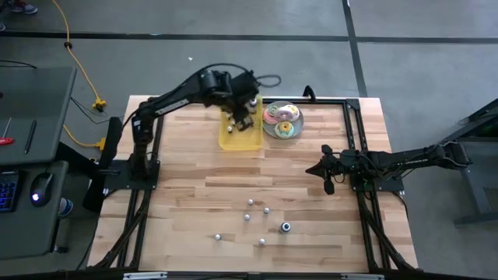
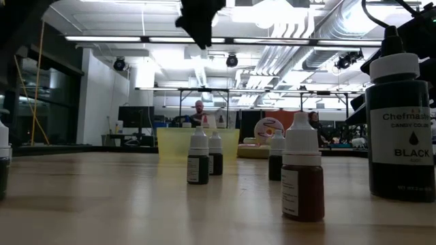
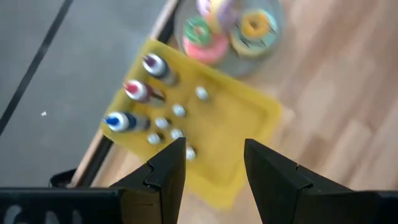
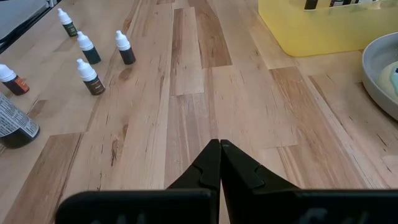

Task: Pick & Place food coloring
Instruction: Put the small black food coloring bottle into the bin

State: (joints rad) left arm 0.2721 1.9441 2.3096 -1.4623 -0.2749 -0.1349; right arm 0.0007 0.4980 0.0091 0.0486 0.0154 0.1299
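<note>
Left gripper (image 3: 211,163): poised above the yellow tray (image 3: 242,121), jaws parted and empty, in release posture over the sorting point.
Right gripper (image 4: 219,163): waiting low over the surface (image 1: 311,187) at the right, jaws closed on nothing.
Food coloring bottles: several stand in the tray (image 3: 155,65); others stand loose (image 1: 250,204) near the front, evidently awaiting collection.
Doughnut plate (image 1: 282,121): just beside the tray, outside the task.

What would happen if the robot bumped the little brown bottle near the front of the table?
The brown bottle looks tall and narrow on a small base, so it would probably tip. Being round, it might then roll across the smooth wooden table. It seems tiny, so likely light.
</note>
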